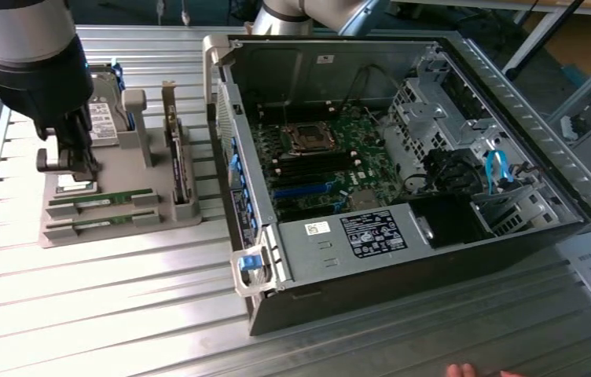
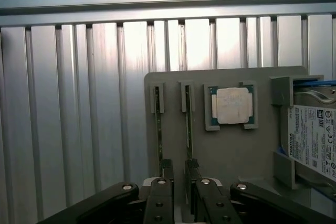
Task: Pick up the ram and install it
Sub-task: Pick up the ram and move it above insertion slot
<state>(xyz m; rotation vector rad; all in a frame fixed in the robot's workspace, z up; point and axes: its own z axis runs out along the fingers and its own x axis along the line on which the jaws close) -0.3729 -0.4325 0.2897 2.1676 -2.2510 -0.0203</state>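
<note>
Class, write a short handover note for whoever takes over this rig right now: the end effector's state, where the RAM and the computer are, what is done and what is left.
End effector: open, holding nothing, above the grey holder, still short of the sticks.
RAM sticks: two, both seated in the holder's slots, with the processor chip and hard drive on the same holder.
Computer case: open, on the exterior view's right of the holder, motherboard exposed.
Done: end effector brought over the holder.
Left: the pick-up and the install.
</note>
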